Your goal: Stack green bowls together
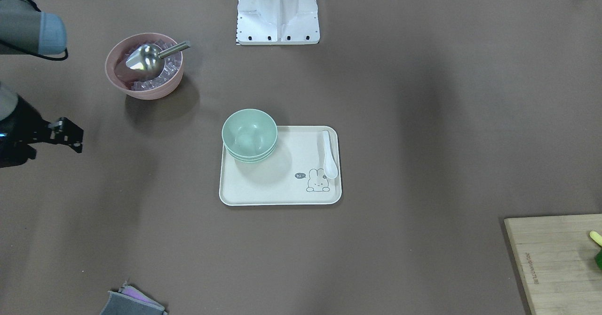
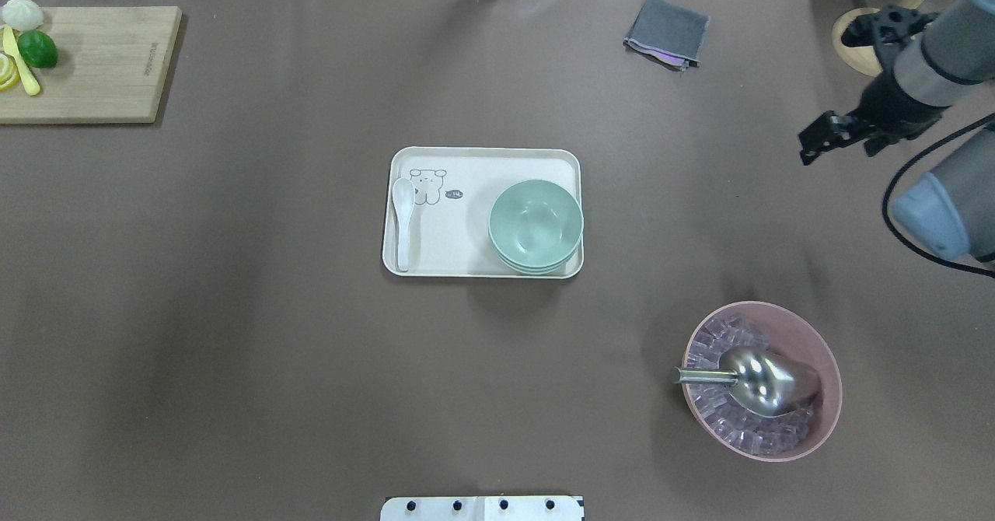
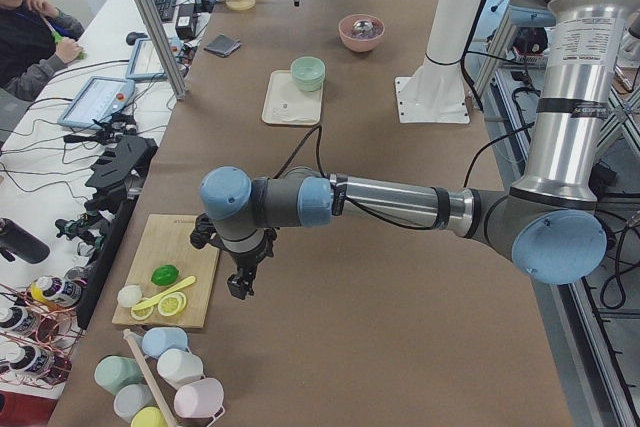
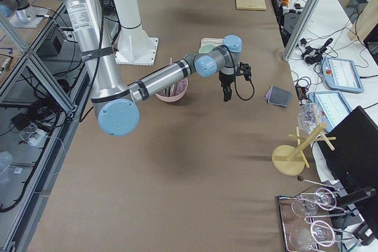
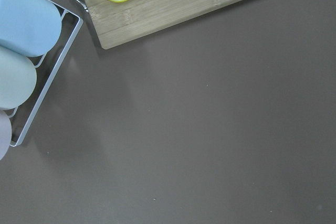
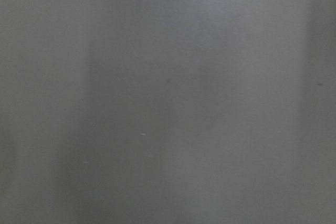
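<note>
The green bowls (image 1: 249,134) sit nested in one stack on the corner of a cream tray (image 1: 282,192). They also show in the overhead view (image 2: 536,224) and the exterior left view (image 3: 308,72). My right gripper (image 2: 812,144) hangs empty above bare table, far from the stack, and its jaws look open; it also shows in the front view (image 1: 75,138). My left gripper (image 3: 240,282) shows only in the exterior left view, above the table beside the cutting board. I cannot tell whether it is open or shut.
A pink bowl (image 2: 762,381) holds ice cubes and a metal scoop. A white spoon (image 2: 403,218) lies on the tray (image 2: 451,249). A cutting board (image 2: 85,62) with lemon and lime, a grey cloth (image 2: 667,31) and a wooden stand (image 2: 863,47) line the far edge.
</note>
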Controlling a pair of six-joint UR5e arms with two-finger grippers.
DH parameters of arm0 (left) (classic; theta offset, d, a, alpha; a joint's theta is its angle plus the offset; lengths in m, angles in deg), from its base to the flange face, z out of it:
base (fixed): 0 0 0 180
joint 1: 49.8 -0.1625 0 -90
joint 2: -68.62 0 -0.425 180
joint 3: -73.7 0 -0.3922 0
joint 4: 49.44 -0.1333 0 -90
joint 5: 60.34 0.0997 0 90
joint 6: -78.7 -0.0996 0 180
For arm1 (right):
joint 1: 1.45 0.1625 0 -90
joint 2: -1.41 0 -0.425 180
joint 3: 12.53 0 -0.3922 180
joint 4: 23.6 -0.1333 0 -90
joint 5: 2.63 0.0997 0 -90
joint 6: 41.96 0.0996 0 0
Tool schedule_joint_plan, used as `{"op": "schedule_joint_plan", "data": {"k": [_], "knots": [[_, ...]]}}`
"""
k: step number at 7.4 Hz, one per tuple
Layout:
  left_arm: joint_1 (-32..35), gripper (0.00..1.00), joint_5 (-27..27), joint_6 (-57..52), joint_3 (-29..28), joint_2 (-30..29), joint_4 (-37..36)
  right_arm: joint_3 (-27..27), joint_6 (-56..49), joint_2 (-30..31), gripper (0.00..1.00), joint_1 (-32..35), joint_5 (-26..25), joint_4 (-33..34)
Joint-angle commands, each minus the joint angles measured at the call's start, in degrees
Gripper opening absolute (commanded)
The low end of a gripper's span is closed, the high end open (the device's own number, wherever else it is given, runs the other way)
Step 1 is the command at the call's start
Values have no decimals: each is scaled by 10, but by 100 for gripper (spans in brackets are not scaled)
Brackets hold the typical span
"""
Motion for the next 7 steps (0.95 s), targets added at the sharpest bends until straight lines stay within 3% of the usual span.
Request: {"op": "schedule_joint_plan", "data": {"k": [1, 3, 7], "knots": [[0, 98, -1, 0, -1, 0, 0, -7, -152, 86, 100, 79, 8, 5], [-1, 98, -1, 0, -2, -1, -1, -12, -162, 133, 100, 153, 12, 1], [0, 98, -1, 62, 0, 8, 10, -8, -169, 168, 100, 230, 41, 7]]}}
